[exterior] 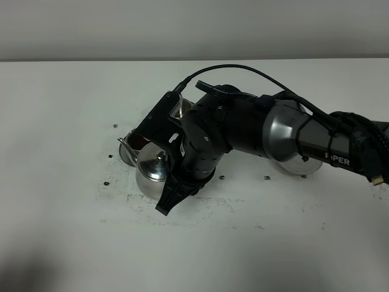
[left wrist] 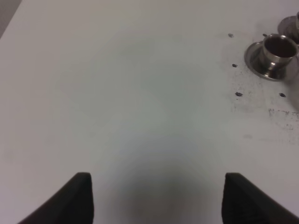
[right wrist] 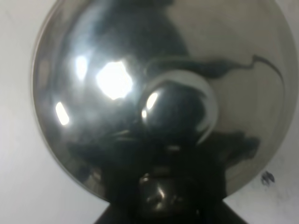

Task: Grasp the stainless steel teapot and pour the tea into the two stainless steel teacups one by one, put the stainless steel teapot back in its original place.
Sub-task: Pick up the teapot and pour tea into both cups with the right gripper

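The stainless steel teapot (exterior: pixel 151 175) is in the middle left of the exterior view, with my right gripper (exterior: pixel 172 185) shut on its handle. The right wrist view looks straight down on its domed lid and round knob (right wrist: pixel 177 109), and the handle (right wrist: pixel 161 196) sits between the fingers. One teacup (exterior: pixel 132 145) on its saucer stands just behind and left of the pot, with dark liquid in it. The left wrist view shows that teacup (left wrist: pixel 276 50) and the edge of a second teacup (left wrist: pixel 293 24). The flat saucer of the original place (exterior: pixel 292 165) lies partly under the right arm. My left gripper (left wrist: pixel 159 198) is open over bare table.
The white table (exterior: pixel 73 121) carries small dark specks and stains around the cups (left wrist: pixel 238 94). The right arm (exterior: pixel 285 131) stretches across from the right edge and hides most of what lies behind the teapot. The left arm is outside the exterior view.
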